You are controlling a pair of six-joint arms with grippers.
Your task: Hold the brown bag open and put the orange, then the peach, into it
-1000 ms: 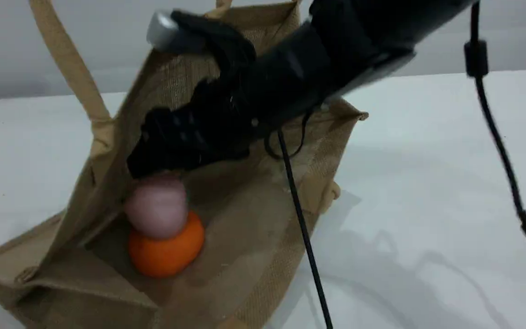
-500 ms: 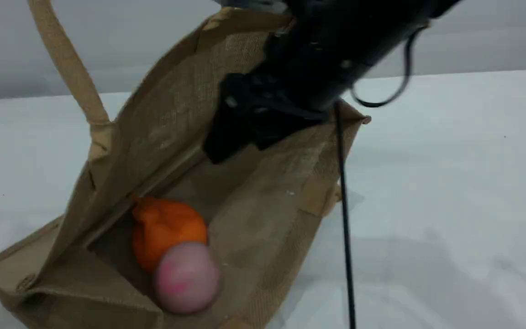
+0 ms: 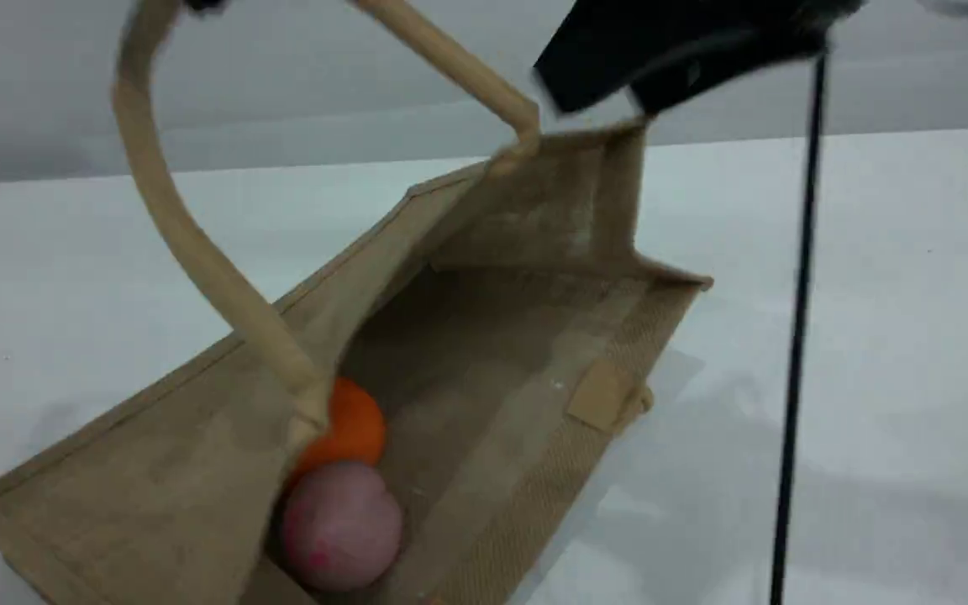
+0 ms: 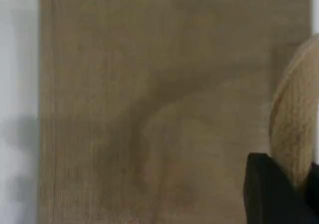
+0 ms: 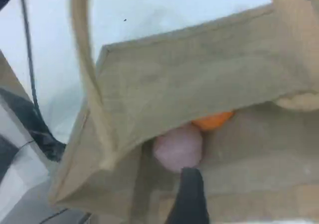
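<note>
The brown bag lies tilted on the white table with its mouth wide open toward the camera. One beige handle rises in a taut loop out of the top left of the scene view. In the left wrist view my left gripper's fingertip is pressed against that handle, shut on it. The orange and the pink peach rest together deep inside the bag, the peach in front. They also show in the right wrist view, peach and orange. My right arm hangs above the bag's far corner, its fingertip empty.
A black cable hangs straight down from the right arm over the table to the right of the bag. The bag's second handle lies flat at its lower rim. White table surrounds the bag.
My right arm has pulled up and to the right out of the bag, leaving the peach, which rolled in front of the orange. The bag's upper side has sunk and its handle now stretches up.
</note>
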